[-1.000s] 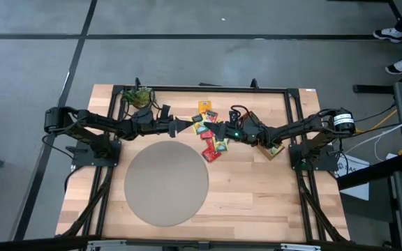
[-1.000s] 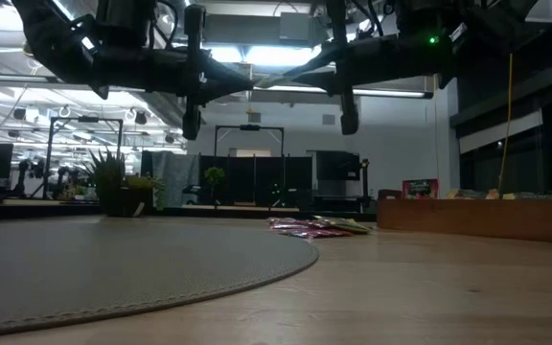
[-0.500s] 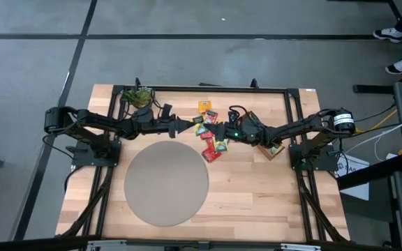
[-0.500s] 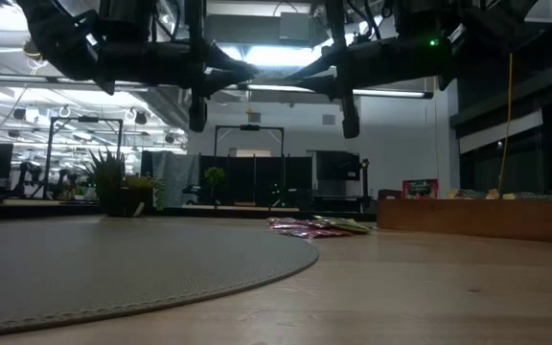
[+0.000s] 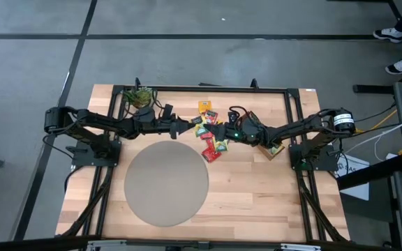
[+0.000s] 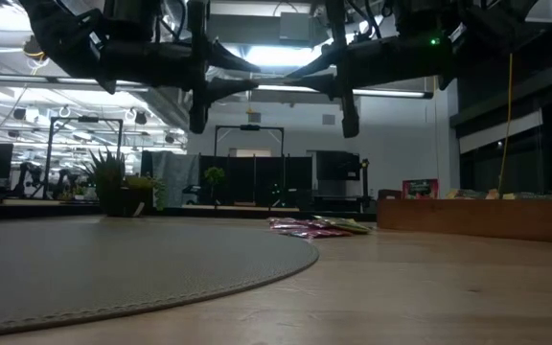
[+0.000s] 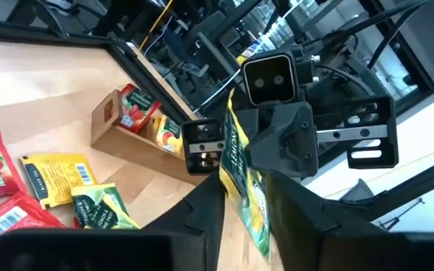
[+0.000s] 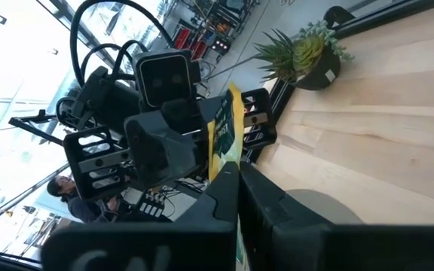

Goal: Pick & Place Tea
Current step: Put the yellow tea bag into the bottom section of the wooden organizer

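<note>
Above the back half of the table [image 5: 257, 202], past the round grey mat [image 5: 166, 183], both arms reach in from their own sides and meet nose to nose in the air over the loose pile of tea sachets [image 5: 213, 143]. Change over the last second is small: in the low view the left arm has hardly moved and the two heads were already meeting; the right arm reads as unmoved, and the pile, the wooden tray [image 6: 477, 218] and the potted plant [image 5: 138, 95] lie as they did. The left gripper [image 7: 243, 184] sits around one green-and-yellow sachet [image 7: 237, 150], held edge-on and well clear of the table. I cannot tell whether it is clamping the sachet or only straddling it. The right gripper [image 8: 236, 169] is closed on the same sachet, which shows as a thin strip rising from between its tips in the right wrist view. Judgement: this is a hand-over in mid-air, with contact from both sides just reached. The tray under the right arm already holds a few sachets upright, but the likely receiver is the left side. Risk: the paper may tear or twist if both pull at once, so one side must let go before the other draws back.
</note>
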Available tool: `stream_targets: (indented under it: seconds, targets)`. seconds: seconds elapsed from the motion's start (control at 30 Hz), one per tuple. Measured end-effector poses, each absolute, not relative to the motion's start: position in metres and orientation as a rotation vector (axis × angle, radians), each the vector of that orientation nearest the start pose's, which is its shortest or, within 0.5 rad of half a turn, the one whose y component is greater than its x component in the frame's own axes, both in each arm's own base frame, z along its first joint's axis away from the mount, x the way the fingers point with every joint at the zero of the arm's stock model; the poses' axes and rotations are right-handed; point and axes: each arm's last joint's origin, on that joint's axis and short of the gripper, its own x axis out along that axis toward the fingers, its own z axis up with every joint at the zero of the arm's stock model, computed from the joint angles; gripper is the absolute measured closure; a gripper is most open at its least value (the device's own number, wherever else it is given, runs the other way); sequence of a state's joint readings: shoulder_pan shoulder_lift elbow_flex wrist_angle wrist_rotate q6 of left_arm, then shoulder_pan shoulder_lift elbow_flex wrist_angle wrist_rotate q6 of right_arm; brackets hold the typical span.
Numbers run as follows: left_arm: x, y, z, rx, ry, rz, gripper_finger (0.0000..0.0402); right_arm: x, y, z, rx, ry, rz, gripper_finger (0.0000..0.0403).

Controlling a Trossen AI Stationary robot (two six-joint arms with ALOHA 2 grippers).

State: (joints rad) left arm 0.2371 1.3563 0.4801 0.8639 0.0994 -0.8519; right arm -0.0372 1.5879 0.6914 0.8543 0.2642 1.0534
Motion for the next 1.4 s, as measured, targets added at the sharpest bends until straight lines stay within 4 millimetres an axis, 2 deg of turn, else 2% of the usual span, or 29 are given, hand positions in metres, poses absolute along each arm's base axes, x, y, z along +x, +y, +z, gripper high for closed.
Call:
stream_targets:
  seconds: [0.2, 0.5, 0.63, 0.9, 1.07, 1.23, 1.4]
  targets:
    - [0.257, 0.059, 0.21, -0.835, -0.046, 0.138, 0.0393, 0.319, -0.02, 0.21, 1.032, -0.121, -0.298, 0.0398]
    - [0.256, 0.059, 0.204, -0.828, 0.038, 0.121, 0.0399, 0.32, -0.019, 0.209, 0.974, -0.095, -0.284, 0.0382]
    - [0.254, 0.063, 0.201, -0.843, 0.107, 0.031, 0.0399, 0.32, -0.016, 0.209, 0.905, -0.036, -0.193, 0.0367]
    - [0.251, 0.065, 0.2, -0.863, 0.226, -0.198, 0.04, 0.32, -0.012, 0.201, 0.944, 0.104, -0.084, 0.0317]
    - [0.26, 0.063, 0.206, -0.809, 0.344, -0.222, 0.0399, 0.32, -0.009, 0.199, 0.999, 0.16, -0.027, 0.0286]
    - [0.271, 0.06, 0.22, -0.701, 0.463, -0.238, 0.0399, 0.32, -0.009, 0.199, 0.999, 0.17, -0.01, 0.0276]
    - [0.276, 0.063, 0.233, -0.647, 0.446, -0.248, 0.04, 0.32, -0.009, 0.199, 0.998, 0.169, -0.01, 0.0281]
